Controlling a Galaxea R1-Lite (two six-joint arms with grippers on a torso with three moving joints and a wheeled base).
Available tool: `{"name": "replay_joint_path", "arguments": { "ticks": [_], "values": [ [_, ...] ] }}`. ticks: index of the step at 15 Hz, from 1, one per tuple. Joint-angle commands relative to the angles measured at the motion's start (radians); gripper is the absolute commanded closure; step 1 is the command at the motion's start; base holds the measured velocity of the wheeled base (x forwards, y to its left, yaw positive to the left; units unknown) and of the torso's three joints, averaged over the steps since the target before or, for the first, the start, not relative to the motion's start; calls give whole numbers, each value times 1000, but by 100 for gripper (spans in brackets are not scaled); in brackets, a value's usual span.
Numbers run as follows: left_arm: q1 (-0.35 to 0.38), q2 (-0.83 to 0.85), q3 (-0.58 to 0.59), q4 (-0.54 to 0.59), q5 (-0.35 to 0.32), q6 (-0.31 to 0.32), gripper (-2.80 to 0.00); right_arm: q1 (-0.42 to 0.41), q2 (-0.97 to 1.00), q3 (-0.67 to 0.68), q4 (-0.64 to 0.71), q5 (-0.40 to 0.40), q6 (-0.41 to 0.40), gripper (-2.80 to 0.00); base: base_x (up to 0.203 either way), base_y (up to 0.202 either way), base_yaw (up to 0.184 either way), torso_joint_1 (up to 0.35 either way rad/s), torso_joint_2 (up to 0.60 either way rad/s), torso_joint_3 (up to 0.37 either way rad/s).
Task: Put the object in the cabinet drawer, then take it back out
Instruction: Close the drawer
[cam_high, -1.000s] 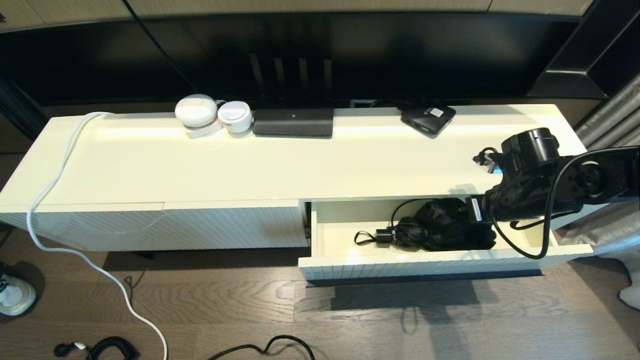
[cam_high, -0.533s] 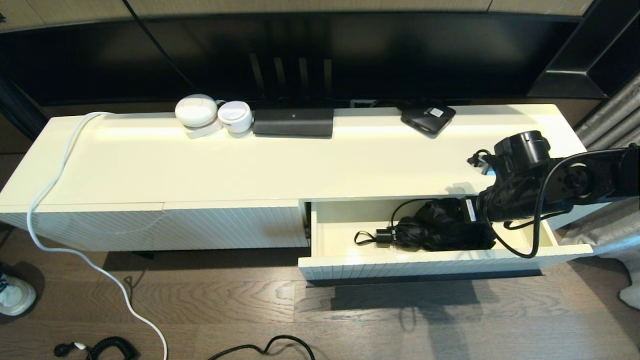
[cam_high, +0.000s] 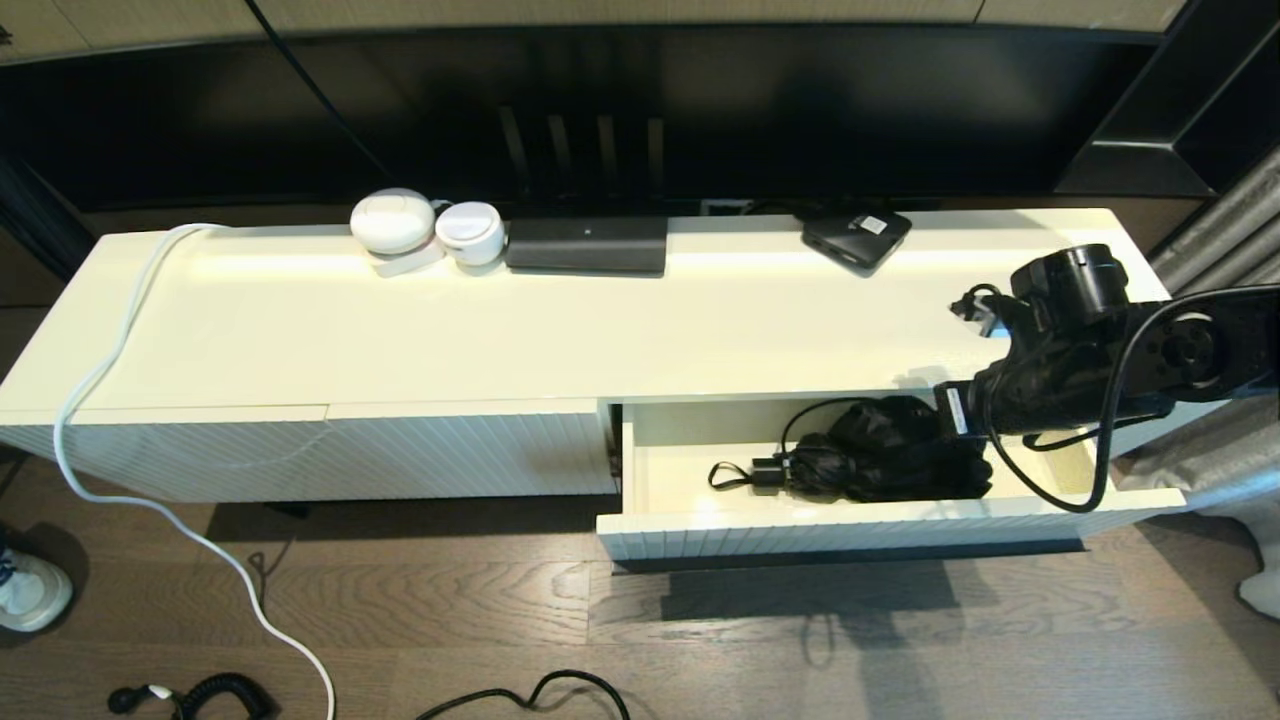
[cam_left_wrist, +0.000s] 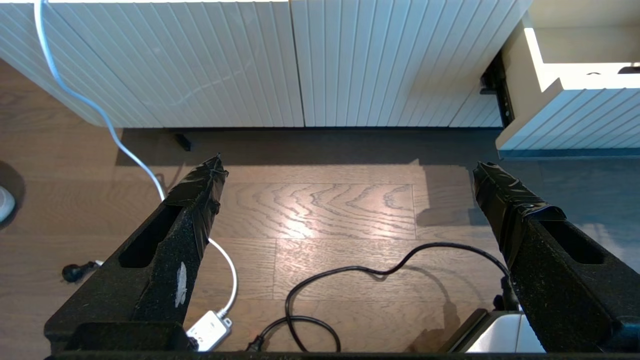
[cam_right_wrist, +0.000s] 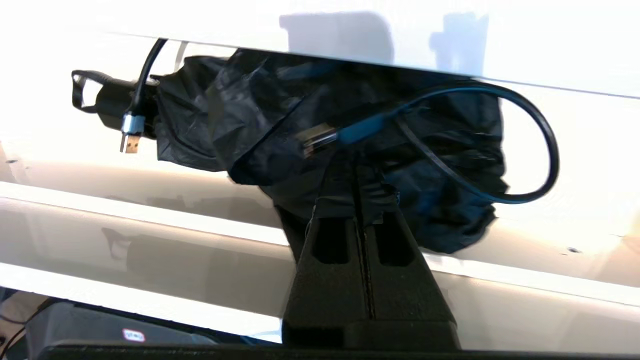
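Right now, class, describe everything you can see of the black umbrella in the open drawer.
The umbrella is a folded, compact black one with loose, crinkled fabric that looks like thin nylon. It lies on its side in the drawer, its handle with a wrist loop pointing to the robot's left. A black cable is draped over it. The right gripper, shut, meets the fabric at the end away from the handle; whether it pinches any cannot be told.

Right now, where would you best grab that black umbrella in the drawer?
By the bunched fabric at its right end, from above. The umbrella lies flat across the open drawer, so only its top is free. The right gripper is shut there.
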Motion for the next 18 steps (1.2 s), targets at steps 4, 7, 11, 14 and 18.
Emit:
{"name": "replay_joint_path", "arguments": {
  "ticks": [4, 7, 11, 14, 18],
  "values": [
    [0, 0, 0, 0, 0, 0, -280, -31, -13, -13, -6, -5, -7, 0, 0, 0, 0, 0, 0, 0],
    [0, 0, 0, 0, 0, 0, -280, -41, 8, -33, -1, -5, -4, 0, 0, 0, 0, 0, 0, 0],
    [0, 0, 0, 0, 0, 0, -280, -31, 56, -58, -3, -2, 7, 0, 0, 0, 0, 0, 0, 0],
    [0, 0, 0, 0, 0, 0, -280, -14, 84, -81, -6, -1, 10, 0, 0, 0, 0, 0, 0, 0],
    [0, 0, 0, 0, 0, 0, -280, 0, 104, -99, -6, 0, 10, 0, 0, 0, 0, 0, 0, 0]
  ]
}}
